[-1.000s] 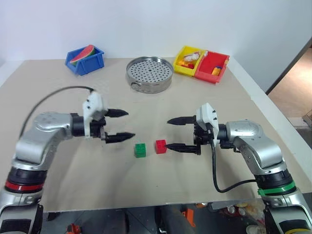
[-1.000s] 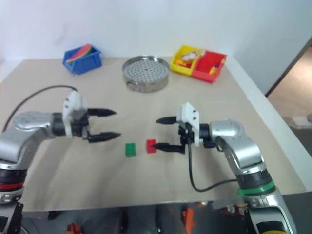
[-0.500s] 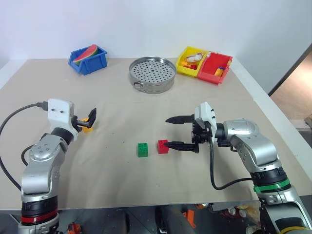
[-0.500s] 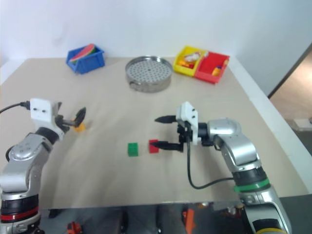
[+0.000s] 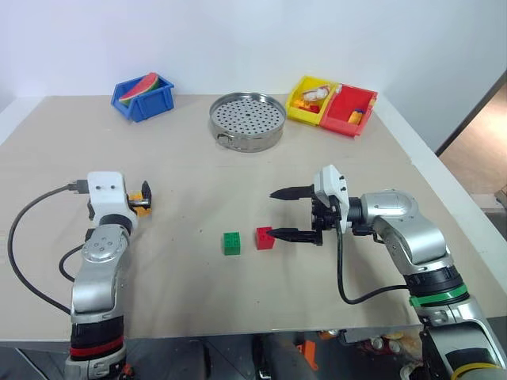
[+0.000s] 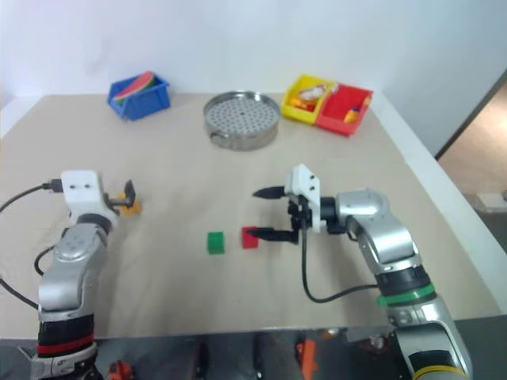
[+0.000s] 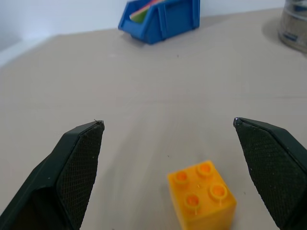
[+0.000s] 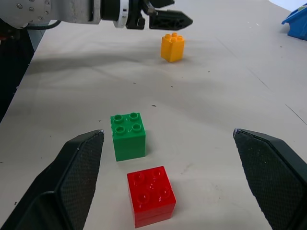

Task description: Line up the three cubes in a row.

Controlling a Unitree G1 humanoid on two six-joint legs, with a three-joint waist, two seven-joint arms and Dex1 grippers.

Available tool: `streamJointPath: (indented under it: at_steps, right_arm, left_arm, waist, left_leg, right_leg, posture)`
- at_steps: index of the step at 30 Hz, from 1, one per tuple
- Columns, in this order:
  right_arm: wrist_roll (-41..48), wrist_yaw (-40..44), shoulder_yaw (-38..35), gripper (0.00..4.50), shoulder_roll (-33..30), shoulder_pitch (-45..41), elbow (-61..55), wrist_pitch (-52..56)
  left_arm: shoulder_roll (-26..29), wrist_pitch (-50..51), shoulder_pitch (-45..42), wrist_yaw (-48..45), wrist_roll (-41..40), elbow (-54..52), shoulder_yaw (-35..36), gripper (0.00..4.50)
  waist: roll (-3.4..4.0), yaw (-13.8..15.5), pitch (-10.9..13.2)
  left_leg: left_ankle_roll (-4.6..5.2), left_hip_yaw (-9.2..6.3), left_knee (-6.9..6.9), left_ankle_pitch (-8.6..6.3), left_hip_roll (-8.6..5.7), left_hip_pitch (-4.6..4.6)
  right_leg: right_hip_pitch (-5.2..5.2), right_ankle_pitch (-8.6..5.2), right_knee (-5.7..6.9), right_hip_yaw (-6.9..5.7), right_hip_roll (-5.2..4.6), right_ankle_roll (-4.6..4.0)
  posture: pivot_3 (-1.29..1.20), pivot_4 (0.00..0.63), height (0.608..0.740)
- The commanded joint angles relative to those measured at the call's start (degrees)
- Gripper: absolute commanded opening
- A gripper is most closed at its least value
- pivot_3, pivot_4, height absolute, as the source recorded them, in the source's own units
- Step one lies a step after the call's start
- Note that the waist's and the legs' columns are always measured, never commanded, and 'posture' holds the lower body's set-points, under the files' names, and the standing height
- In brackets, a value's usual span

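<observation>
The yellow-orange cube [image 7: 202, 195] sits on the table low between the fingers of my left gripper [image 5: 144, 199], which is open and points forward at the table's left side. The fingers do not touch it. Near the table's middle the green cube [image 5: 231, 242] and the red cube [image 5: 264, 237] stand side by side with a small gap. My right gripper [image 5: 283, 214] is open and points left. Its lower fingertip is right beside the red cube, and its upper finger hangs over bare table. The right wrist view looks over the red cube [image 8: 150, 195] and green cube [image 8: 128, 136] to the yellow-orange one [image 8: 172, 47].
At the table's far side stand a blue bin [image 5: 142, 96] with a watermelon slice, a perforated steel tray [image 5: 247, 120], and a yellow bin [image 5: 310, 99] joined to a red bin [image 5: 348, 109] holding small toy pieces. The table's right edge runs past my right arm.
My left arm swung left, away from the green cube, and turned forward, so its open fingers now flank the yellow-orange cube. The right gripper stayed by the red cube.
</observation>
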Motion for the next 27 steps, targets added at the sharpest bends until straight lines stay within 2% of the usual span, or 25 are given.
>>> streamJointPath:
  at_steps: [1, 16, 21, 24, 26, 27]
  right_arm:
    - [0.38, -0.33, -1.50, 4.50, -0.95, 0.22, -2.65, 0.08]
    - [0.58, -0.60, -1.76, 4.50, -1.98, 0.94, -3.43, 0.00]
    - [0.54, -0.55, -1.61, 4.50, -1.93, 0.75, -3.32, -0.15]
    - [0.68, -0.60, -1.70, 4.50, -1.95, 0.77, -3.48, 0.01]
    - [0.79, -0.62, -1.75, 4.50, -1.93, 0.77, -3.57, 0.13]
    - [0.85, -0.65, -1.77, 4.50, -1.87, 0.73, -3.54, 0.14]
  left_arm:
    - [-1.16, 0.54, -1.12, 1.86, 0.02, 0.09, 0.81, 4.48]
    - [-2.57, 3.31, -0.41, 3.64, 0.51, 3.28, 0.07, 4.48]
    - [-2.98, 2.47, -0.56, 4.05, 0.18, 5.61, 0.65, 3.04]
    - [-2.80, 2.15, -1.14, 4.26, -0.07, 7.06, 1.26, 1.90]
    - [-2.70, 2.11, -1.34, 4.30, -0.27, 7.66, 1.45, 1.34]
    - [-2.55, 2.07, -1.40, 4.16, -0.32, 7.89, 1.37, 1.32]
  waist:
    - [0.00, 0.01, 0.00]
    - [-0.01, 0.00, 0.01]
    - [-0.02, -0.01, 0.01]
    - [-0.01, -0.01, 0.01]
    - [-0.01, -0.02, 0.01]
    - [-0.01, -0.02, 0.01]
  left_leg:
    - [0.00, 0.00, 0.00, 0.00, 0.00, 0.00]
    - [0.00, -0.01, -0.01, 0.00, 0.00, -0.01]
    - [0.00, -0.01, -0.01, 0.00, -0.01, 0.00]
    - [0.00, -0.01, -0.01, 0.00, -0.01, 0.00]
    - [0.00, -0.01, -0.01, 0.00, 0.00, 0.00]
    - [0.00, -0.02, -0.01, 0.00, 0.00, 0.01]
  right_leg:
    - [0.00, 0.00, -0.01, 0.00, 0.00, 0.00]
    - [0.00, -0.01, -0.01, -0.01, 0.00, 0.00]
    - [0.00, 0.00, -0.01, -0.01, 0.00, 0.00]
    - [0.00, 0.00, -0.01, -0.01, 0.01, 0.00]
    - [0.00, -0.01, -0.01, -0.01, 0.01, -0.01]
    - [0.00, -0.01, -0.01, -0.02, 0.01, -0.01]
  posture:
    - [0.00, 0.150, 0.740]
    - [0.00, 0.150, 0.740]
    - [0.00, 0.150, 0.740]
    - [0.00, 0.150, 0.740]
    - [0.00, 0.150, 0.740]
    - [0.00, 0.150, 0.740]
